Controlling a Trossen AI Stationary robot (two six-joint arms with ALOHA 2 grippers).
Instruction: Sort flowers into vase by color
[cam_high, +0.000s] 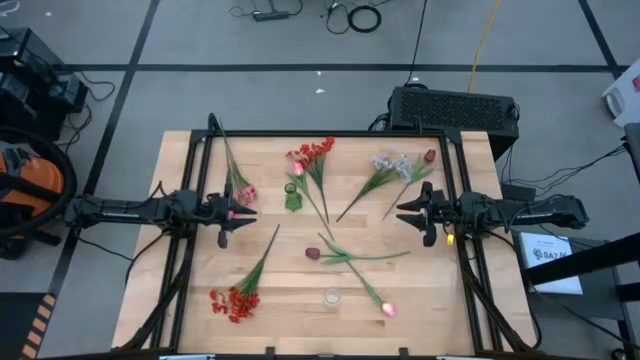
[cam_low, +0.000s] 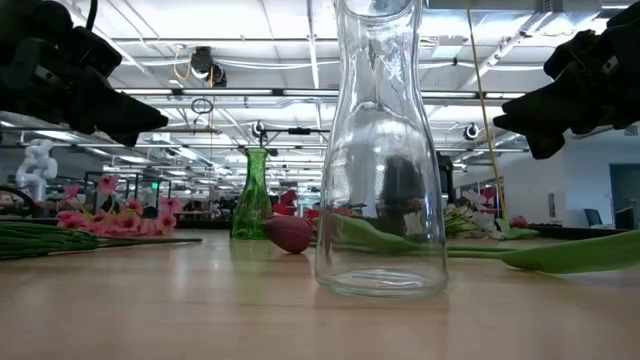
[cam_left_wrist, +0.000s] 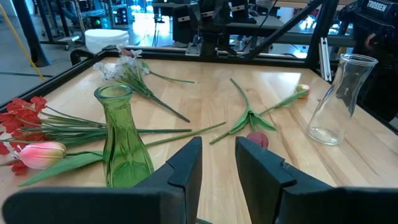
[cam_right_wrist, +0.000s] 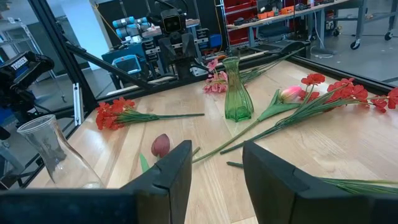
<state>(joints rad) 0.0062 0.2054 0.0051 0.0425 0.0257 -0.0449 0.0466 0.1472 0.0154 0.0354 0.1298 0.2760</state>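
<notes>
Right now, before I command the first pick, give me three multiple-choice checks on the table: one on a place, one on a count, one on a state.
1. Where does the green vase stand?
A. Beside the red flowers at the table's far middle
B. At the near right corner
C. Under the right gripper

2. How many vases are on the table?
A. One
B. Two
C. Four

3. What is in the clear vase?
A. Pink blossoms
B. A maroon tulip
C. Nothing

Answers: 1 A, the high view shows it next to the red flowers. 2 B, one green and one clear. 3 C, the low view shows it hollow; the left gripper and right gripper both show open jaws holding nothing.
</notes>
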